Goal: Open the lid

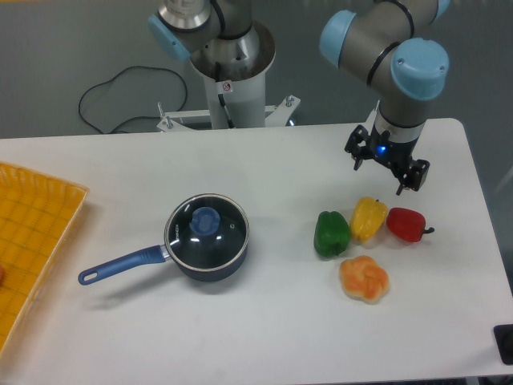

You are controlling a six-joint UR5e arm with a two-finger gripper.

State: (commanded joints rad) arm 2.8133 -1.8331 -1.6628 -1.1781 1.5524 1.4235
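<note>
Left of end effector (pixel 385 168), lid (pixel 207 222) on saucepan (pixel 200 243)

Clear lid (pixel 207 227) with blue knob on dark blue saucepan (pixel 172 251); green (pixel 331 233), yellow (pixel 368 219), red (pixel 405 224) peppers; orange bread roll; yellow grid-patterned tray (pixel 32 233).

The lid (pixel 207 223) was a round disc of clear glass with a thin metal rim and a blue knob at its centre. It lay flat and closed on the dark blue saucepan (pixel 210 261), covering the whole mouth, a little left of the frame's centre and slightly below mid-height. Through the glass the pan's dark inside showed.
</note>
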